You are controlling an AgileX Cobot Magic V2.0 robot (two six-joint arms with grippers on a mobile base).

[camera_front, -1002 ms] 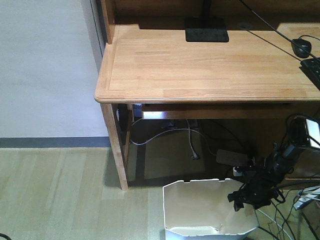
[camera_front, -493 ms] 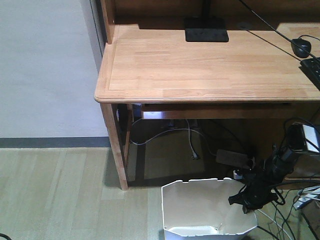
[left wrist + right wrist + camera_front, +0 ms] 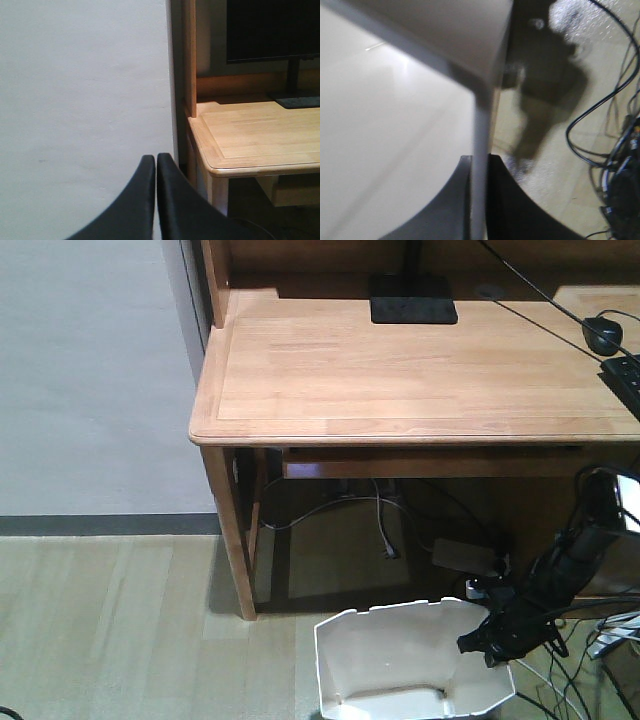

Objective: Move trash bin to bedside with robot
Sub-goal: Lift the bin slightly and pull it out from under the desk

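Presently gripping the bin (image 3: 385, 655) by its right rim with the right claw (image 3: 479, 158).
Reaching down and leftward with the right arm (image 3: 570, 560), fingers (image 3: 451, 200) clamped either side of the thin white rim. Standing upright on the floor (image 3: 120, 630), just in front of the desk (image 3: 400, 370). Holding the left claw (image 3: 156, 165) raised, tips pressed together, facing a pale wall (image 3: 80, 90) beside the desk.

trash bin (image 3: 385, 660): base cut by bottom edge | keyboard (image 3: 625, 380): cut by right edge | monitor (image 3: 272, 30): top cut off
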